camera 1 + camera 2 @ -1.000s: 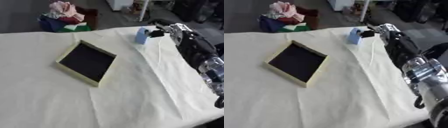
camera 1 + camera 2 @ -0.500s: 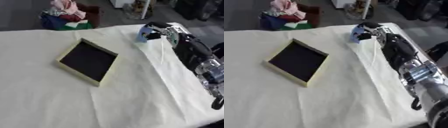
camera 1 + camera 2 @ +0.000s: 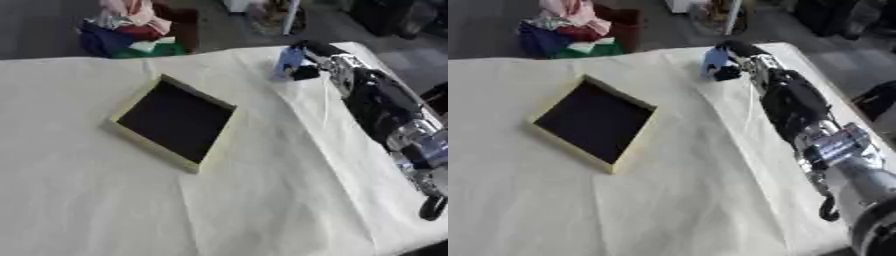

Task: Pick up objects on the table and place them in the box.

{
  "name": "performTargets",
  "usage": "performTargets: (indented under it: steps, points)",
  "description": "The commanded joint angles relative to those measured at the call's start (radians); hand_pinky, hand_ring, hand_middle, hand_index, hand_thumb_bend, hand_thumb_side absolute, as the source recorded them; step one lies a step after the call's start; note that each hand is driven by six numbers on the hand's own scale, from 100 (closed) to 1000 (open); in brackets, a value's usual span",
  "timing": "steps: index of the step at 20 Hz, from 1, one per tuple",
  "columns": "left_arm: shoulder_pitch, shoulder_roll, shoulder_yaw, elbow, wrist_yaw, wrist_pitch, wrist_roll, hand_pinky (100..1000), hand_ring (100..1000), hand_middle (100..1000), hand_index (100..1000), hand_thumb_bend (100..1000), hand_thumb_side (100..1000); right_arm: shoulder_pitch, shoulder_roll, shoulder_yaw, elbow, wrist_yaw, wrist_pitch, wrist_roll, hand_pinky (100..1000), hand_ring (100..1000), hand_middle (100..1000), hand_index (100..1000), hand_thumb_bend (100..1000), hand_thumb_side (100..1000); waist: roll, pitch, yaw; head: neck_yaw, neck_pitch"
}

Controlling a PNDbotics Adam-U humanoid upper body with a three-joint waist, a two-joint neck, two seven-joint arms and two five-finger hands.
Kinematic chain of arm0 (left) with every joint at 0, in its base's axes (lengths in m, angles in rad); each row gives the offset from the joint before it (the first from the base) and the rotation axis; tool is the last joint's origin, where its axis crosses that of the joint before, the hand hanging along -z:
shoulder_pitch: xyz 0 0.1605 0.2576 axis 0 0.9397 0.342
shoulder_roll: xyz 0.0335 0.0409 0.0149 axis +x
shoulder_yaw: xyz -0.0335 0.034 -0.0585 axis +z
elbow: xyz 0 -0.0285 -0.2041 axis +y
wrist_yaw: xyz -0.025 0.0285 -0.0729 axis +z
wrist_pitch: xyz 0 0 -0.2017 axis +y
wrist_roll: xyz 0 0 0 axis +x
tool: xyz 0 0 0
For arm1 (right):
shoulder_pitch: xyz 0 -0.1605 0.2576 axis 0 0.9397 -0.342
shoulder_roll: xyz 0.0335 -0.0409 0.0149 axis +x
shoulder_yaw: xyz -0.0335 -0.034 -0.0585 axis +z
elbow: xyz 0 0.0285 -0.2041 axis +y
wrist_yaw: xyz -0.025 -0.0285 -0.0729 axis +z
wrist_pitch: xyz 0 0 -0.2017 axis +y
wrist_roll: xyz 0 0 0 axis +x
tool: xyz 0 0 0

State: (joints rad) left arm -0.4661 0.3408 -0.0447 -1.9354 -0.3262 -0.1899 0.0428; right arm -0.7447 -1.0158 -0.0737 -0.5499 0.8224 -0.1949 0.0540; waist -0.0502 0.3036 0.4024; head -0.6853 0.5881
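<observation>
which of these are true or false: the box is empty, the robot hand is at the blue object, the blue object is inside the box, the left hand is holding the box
1. The box is empty: true, only its dark bottom shows.
2. The right robot hand is at the blue object: true, its fingers are curled round it near the table's far edge.
3. The blue object is inside the box: false, it is well to the right of the box, outside it.
4. The left robot hand holds the box: false, no left hand shows in either view and nothing touches the box.
</observation>
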Motion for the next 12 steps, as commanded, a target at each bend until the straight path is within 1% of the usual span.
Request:
performTargets:
  steps: [1,3,5,6,12]
  points:
    - [-0.005,0.01,0.005,-0.009,0.002,0.002,0.001,652,389,410,610,368,623,-0.017,-0.04,-0.009,-0.026,0.015,0.012,-0.061,1000,1000,1000,1000,100,642,0.003,-0.015,-0.003,-0.004,-0.008]
    - [-0.003,0.009,0.005,-0.008,0.002,0.002,0.001,652,389,409,611,368,624,-0.019,-0.041,-0.009,-0.031,0.016,0.013,-0.081,1000,1000,1000,1000,100,622,0.005,-0.015,-0.005,-0.004,-0.008]
    - [0.0,0.009,0.005,-0.008,0.002,0.002,0.001,652,389,409,611,368,623,-0.024,-0.043,-0.01,-0.036,0.016,0.013,-0.095,1000,1000,1000,1000,100,627,0.007,-0.015,-0.007,-0.006,-0.006]
    - [0.001,0.009,0.006,-0.007,0.002,0.003,0.001,652,389,409,611,368,623,-0.026,-0.044,-0.01,-0.039,0.016,0.012,-0.099,1000,1000,1000,1000,100,611,0.009,-0.015,-0.009,-0.006,-0.005]
    - [0.007,0.008,0.005,-0.005,0.002,0.003,0.001,652,388,409,612,369,624,-0.043,-0.049,-0.01,-0.054,0.007,0.004,-0.099,994,1000,1000,1000,100,607,0.016,-0.015,-0.016,-0.011,0.003]
